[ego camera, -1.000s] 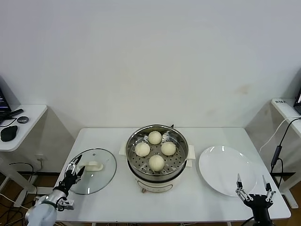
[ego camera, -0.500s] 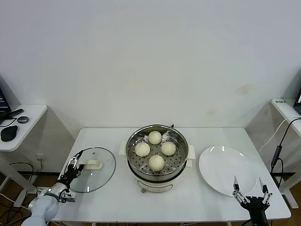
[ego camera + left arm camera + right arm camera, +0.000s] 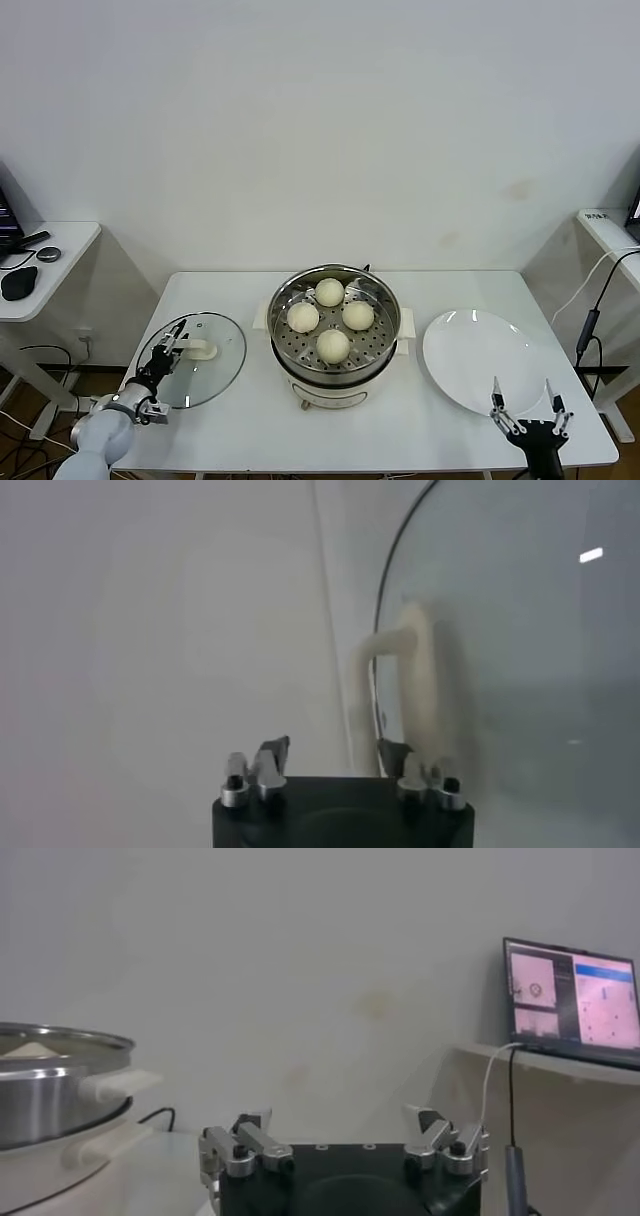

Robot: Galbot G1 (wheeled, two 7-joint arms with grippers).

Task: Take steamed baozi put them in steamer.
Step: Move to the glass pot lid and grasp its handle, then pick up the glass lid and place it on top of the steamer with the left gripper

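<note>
Four steamed baozi (image 3: pixel 332 318) sit in the steamer (image 3: pixel 334 335) at table centre, as the left gripper (image 3: pixel 172 341) hovers half-open at the glass lid's (image 3: pixel 197 361) handle and the right gripper (image 3: pixel 523 408) waits wide near the white plate (image 3: pixel 482 359)

A white counter (image 3: pixel 250 440) is seen against a plain pale wall. On its left part a round glass lid (image 3: pixel 205 372) with a white handle (image 3: pixel 200 350) is laid flat; on its right part a flat white plate (image 3: pixel 470 365) is placed — bare. Off to the far left, a side table (image 3: pixel 60 240) holds a black mouse (image 3: pixel 17 283). A lit laptop (image 3: pixel 570 998) is set on a shelf.
</note>
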